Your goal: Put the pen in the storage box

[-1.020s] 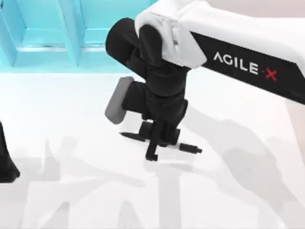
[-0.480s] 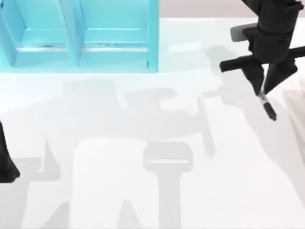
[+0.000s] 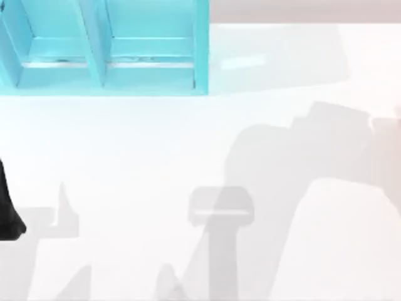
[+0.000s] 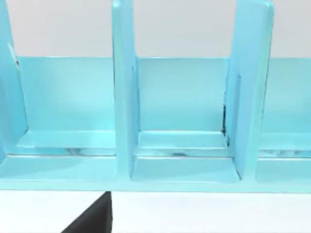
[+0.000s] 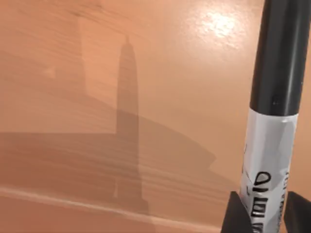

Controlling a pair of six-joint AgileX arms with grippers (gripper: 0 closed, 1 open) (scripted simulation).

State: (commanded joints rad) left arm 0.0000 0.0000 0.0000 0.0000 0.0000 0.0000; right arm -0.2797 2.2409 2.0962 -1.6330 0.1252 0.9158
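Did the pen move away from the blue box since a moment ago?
Yes. In the top view it left past the right edge, away from the blue box. The right pincer holds the pen.

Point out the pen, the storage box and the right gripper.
pen (image 5: 279, 73): right wrist view, black barrel.
storage box (image 3: 202, 47): top view, right outer wall.
right gripper (image 5: 266, 213): right wrist view, between fingertips gripping the pen.

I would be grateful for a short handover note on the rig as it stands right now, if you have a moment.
Right end effector: shut on the pen, which stands up between its fingers over a brown surface in the right wrist view.
Left arm: parked at the table's left edge in the top view, its wrist camera facing the box.
Box: turquoise, at the table's far left, its visible compartments empty.
Done: pen grasped and lifted.
Left: carry the pen to the box and release it in a compartment.
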